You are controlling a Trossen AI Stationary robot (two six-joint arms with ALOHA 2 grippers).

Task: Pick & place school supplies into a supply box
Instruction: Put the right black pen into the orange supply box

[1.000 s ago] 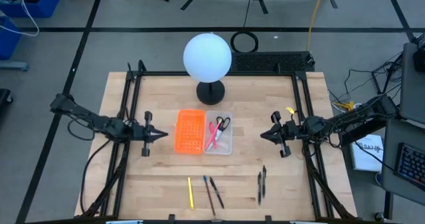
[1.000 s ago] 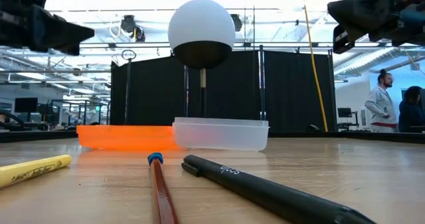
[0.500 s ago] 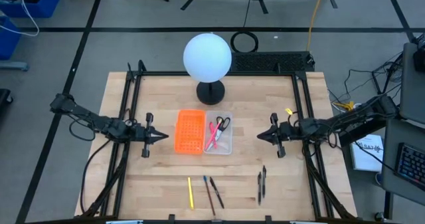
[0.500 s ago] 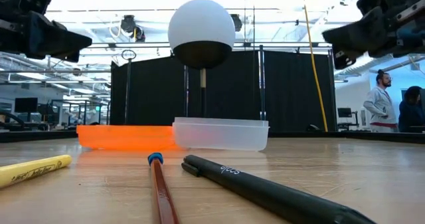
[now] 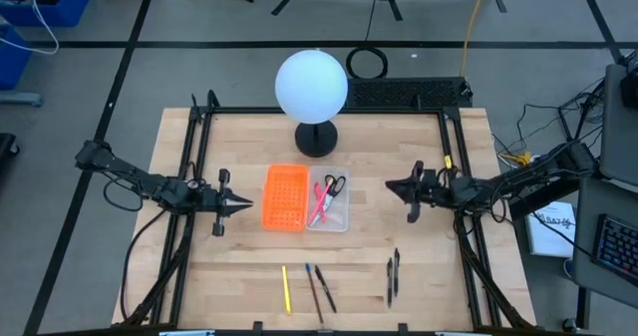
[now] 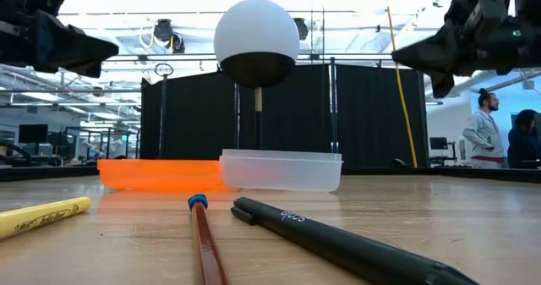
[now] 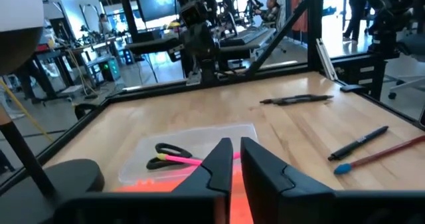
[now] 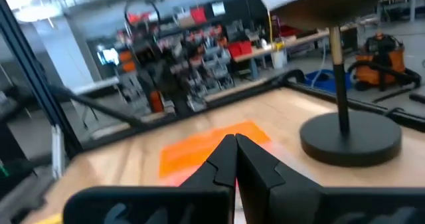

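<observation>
The clear supply box [image 5: 328,200] sits mid-table beside an orange tray [image 5: 285,197] and holds black-handled scissors [image 5: 334,185] and a pink pen [image 5: 319,204]. Near the table's near edge lie a yellow pen [image 5: 285,289], a blue-capped pencil [image 5: 313,291], a black pen [image 5: 325,287] and two dark pens [image 5: 392,275]. My left gripper [image 5: 245,204] hovers slightly open to the left of the orange tray. My right gripper [image 5: 390,186] hovers shut to the right of the box. Both are well above the table in the low view, left gripper [image 6: 106,48], right gripper [image 6: 401,57].
A white globe lamp [image 5: 311,85] on a black round base [image 5: 316,137] stands just beyond the two trays. Black frame rails [image 5: 195,157] run along the table's left and right sides. Bare wood lies between the trays and the pens. People stand far off in the room [image 6: 484,137].
My right gripper has moved a little toward the table's left and far edges, nearer the supply box, and has rolled about its own axis while staying shut. The supplies and trays lie as before.
</observation>
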